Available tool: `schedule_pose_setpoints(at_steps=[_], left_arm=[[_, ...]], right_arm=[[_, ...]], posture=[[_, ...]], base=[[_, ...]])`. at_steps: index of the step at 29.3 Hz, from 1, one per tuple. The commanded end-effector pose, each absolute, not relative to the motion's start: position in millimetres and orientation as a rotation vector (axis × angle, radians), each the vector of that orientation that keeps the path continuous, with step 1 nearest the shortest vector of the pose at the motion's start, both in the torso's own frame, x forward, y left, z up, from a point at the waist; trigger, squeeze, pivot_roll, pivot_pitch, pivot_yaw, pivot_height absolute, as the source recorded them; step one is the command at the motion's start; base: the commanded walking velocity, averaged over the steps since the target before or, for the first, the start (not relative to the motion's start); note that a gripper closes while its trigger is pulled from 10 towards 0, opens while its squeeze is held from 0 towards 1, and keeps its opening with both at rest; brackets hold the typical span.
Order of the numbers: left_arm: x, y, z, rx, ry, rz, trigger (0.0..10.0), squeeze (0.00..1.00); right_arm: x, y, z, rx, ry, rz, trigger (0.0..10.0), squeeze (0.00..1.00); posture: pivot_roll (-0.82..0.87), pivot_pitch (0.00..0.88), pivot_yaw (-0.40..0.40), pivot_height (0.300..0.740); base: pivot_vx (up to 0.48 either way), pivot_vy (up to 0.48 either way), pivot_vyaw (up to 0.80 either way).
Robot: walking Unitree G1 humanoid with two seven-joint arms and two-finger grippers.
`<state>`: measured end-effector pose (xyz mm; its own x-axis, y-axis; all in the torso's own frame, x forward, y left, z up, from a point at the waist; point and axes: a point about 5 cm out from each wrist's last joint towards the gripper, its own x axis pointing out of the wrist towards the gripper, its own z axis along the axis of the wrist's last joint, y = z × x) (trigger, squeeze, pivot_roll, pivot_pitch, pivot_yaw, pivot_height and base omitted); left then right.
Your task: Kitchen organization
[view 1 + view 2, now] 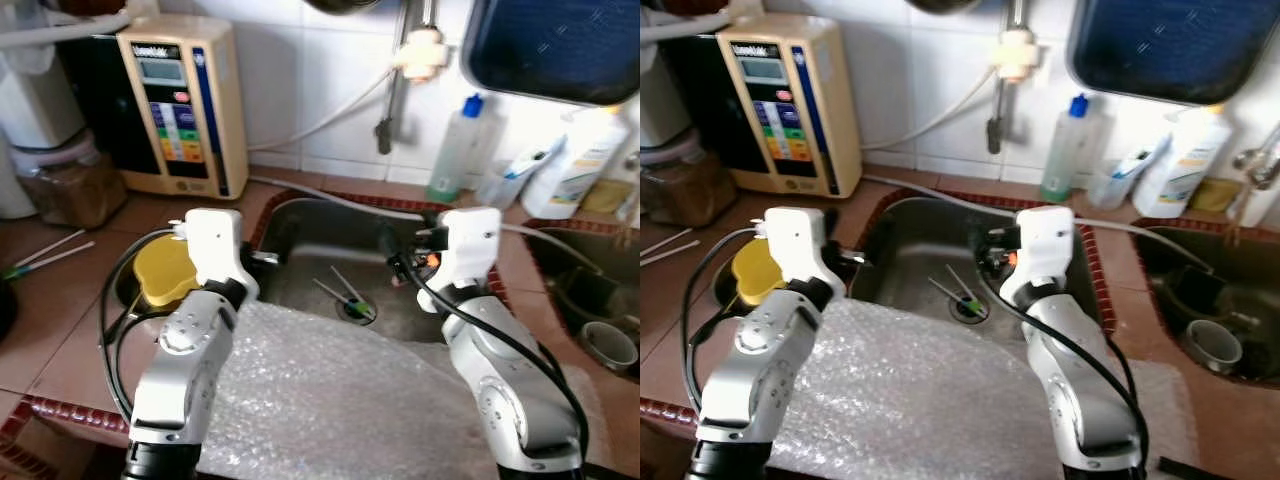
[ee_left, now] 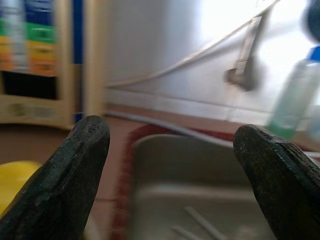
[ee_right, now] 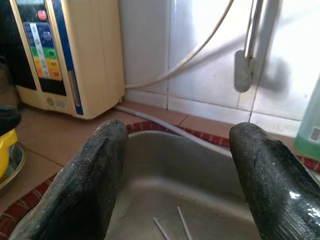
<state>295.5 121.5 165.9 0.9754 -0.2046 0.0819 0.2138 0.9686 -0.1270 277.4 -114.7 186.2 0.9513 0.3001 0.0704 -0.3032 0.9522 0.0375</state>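
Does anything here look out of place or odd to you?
Yes: a pair of chopsticks lies at the bottom of the sink by the drain, and a sheet of bubble wrap is spread over the counter edge in front of it.

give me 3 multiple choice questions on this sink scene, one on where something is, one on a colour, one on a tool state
1. Where do the chopsticks lie?
A. in the sink basin by the drain
B. on top of the water machine
C. inside the cup

2. What colour is the cap of the tall clear bottle behind the sink?
A. red
B. blue
C. black

3. How do the fingers of the left tool stand?
A. shut on a sponge
B. shut on a chopstick
C. open, holding nothing

Answers:
1. A, the thin sticks rest on the steel floor beside the drain.
2. B, the head view shows a blue cap.
3. C, the left wrist view shows a wide gap between the black fingers with the sink beyond.
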Motion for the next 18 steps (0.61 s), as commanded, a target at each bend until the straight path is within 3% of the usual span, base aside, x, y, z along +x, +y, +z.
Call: schedule_pose_setpoints(at_steps=[1, 11, 16, 18], left_arm=[[295.4, 121.6, 169.1, -0.106, -0.088, -0.183, 10.0, 0.0], [294.0, 139.8, 170.7, -0.03, -0.09, -0.051, 10.0, 0.0], [299.4, 166.1, 170.3, 0.016, -0.072, 0.11, 10.0, 0.0], [299.4, 166.1, 170.3, 0.016, -0.072, 0.11, 10.0, 0.0]], right_arm=[[276.4, -118.7, 188.8, 0.049, -0.071, 0.307, 10.0, 0.0], [272.1, -115.4, 196.1, 0.058, -0.047, 0.427, 10.0, 0.0], [258.2, -99.5, 204.7, 0.074, -0.027, 0.682, 10.0, 0.0], [258.2, -99.5, 204.7, 0.074, -0.027, 0.682, 10.0, 0.0]], posture=[[0.01, 0.0, -0.007, 0.74], [0.02, 0.0, -0.01, 0.74], [0.02, 0.0, -0.01, 0.74], [0.02, 0.0, -0.01, 0.74]], base=[[0.0, 0.0, 0.0], [0.0, 0.0, 0.0], [0.0, 0.0, 0.0], [0.0, 0.0, 0.0]])
